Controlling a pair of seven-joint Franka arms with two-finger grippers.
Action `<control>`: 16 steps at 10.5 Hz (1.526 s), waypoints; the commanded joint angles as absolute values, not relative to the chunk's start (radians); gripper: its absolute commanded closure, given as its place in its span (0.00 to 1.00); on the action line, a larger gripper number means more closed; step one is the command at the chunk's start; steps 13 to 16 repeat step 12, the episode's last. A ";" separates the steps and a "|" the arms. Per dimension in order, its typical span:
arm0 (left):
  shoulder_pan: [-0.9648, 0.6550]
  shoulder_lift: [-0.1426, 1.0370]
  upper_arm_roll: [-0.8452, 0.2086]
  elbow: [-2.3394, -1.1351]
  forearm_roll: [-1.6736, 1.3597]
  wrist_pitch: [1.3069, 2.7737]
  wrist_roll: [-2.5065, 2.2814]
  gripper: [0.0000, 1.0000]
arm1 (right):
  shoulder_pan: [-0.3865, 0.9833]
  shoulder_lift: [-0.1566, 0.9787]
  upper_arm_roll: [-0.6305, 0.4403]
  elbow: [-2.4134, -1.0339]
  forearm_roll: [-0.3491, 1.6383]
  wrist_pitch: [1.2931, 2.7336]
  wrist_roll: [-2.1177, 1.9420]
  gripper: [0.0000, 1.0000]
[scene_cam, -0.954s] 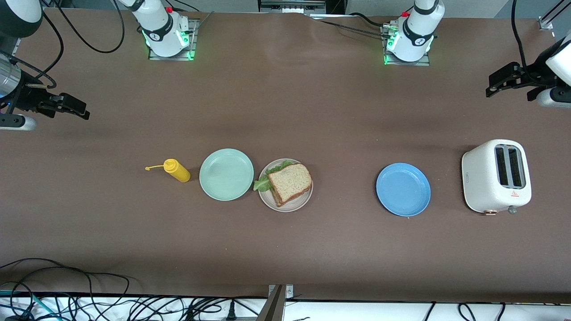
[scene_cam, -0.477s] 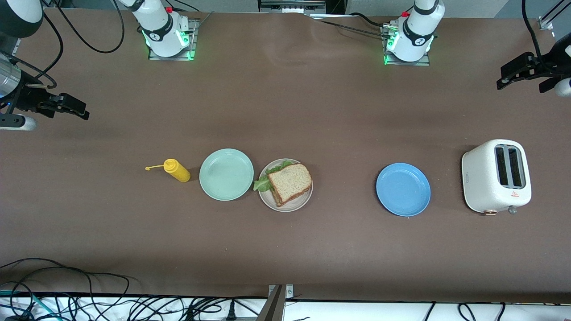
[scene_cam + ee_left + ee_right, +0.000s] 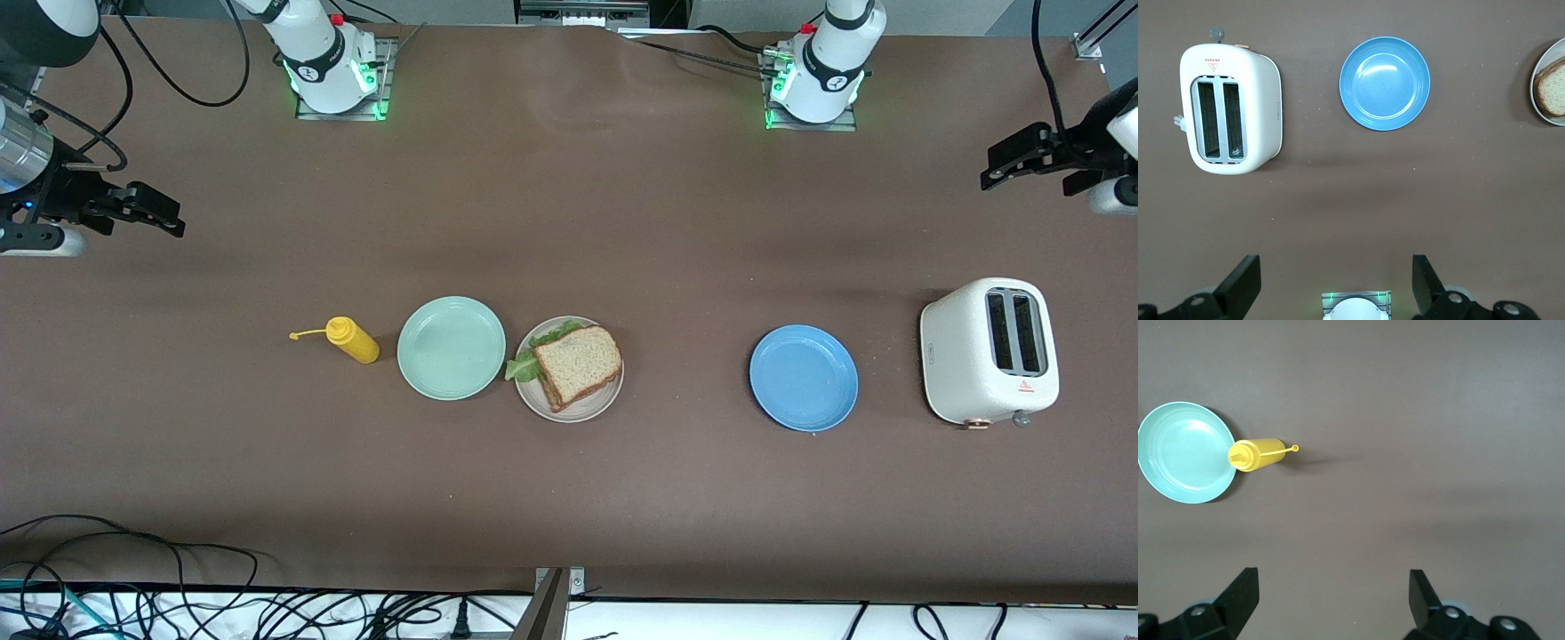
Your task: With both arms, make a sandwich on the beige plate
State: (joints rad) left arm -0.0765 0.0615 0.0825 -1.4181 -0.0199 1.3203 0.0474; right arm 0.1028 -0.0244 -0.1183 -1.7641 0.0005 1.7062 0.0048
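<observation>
1. The sandwich (image 3: 576, 364) is seen on the beige plate (image 3: 569, 410) near the table's middle: two speckled tan slices, brown-crusted, with ruffled lettuce protruding at 9 o'clock.
2. A mint plate (image 3: 451, 348) is set close to the beige plate at its 9 o'clock; a yellow bottle (image 3: 352, 340) lies just beside that.
3. At 3 o'clock, well apart, a blue plate (image 3: 804, 378) and a toaster (image 3: 989, 352) are found.
4. The right gripper (image 3: 156, 212) and left gripper (image 3: 1009, 160) are held over the table's ends, fingers apart, empty.

The sandwich (image 3: 576, 364), speckled bread with green lettuce poking out toward ten o'clock, lies flat on the round beige plate (image 3: 608, 398).
</observation>
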 commanded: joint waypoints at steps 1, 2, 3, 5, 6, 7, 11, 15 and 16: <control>-0.060 0.071 0.077 -1.399 -0.044 1.315 0.044 0.00 | 0.106 -0.026 -0.123 -1.720 -0.021 1.681 0.006 0.00; -0.058 0.074 0.078 -1.399 -0.046 1.316 0.044 0.00 | 0.107 -0.017 -0.123 -1.703 -0.047 1.669 0.012 0.00; -0.058 0.074 0.078 -1.399 -0.046 1.316 0.044 0.00 | 0.103 -0.009 -0.129 -1.680 -0.086 1.643 -0.001 0.00; -0.058 0.074 0.077 -1.397 -0.048 1.316 0.051 0.00 | 0.094 -0.011 -0.141 -1.640 0.012 1.545 -0.001 0.00; -0.060 0.074 0.078 -1.397 -0.048 1.316 0.051 0.00 | 0.097 -0.014 -0.135 -1.629 0.012 1.539 0.006 0.00; -0.061 0.077 0.077 -1.397 -0.048 1.318 0.051 0.00 | 0.101 -0.011 -0.135 -1.629 0.009 1.548 0.003 0.00; -0.058 0.075 0.077 -1.397 -0.049 1.341 0.054 0.00 | 0.104 -0.005 -0.135 -1.629 -0.008 1.581 0.005 0.00; -0.058 0.075 0.077 -1.397 -0.057 1.341 0.055 0.00 | 0.104 -0.005 -0.135 -1.631 -0.008 1.582 0.005 0.00; -0.058 0.075 0.077 -1.397 -0.057 1.341 0.055 0.00 | 0.104 -0.005 -0.135 -1.631 -0.008 1.582 0.005 0.00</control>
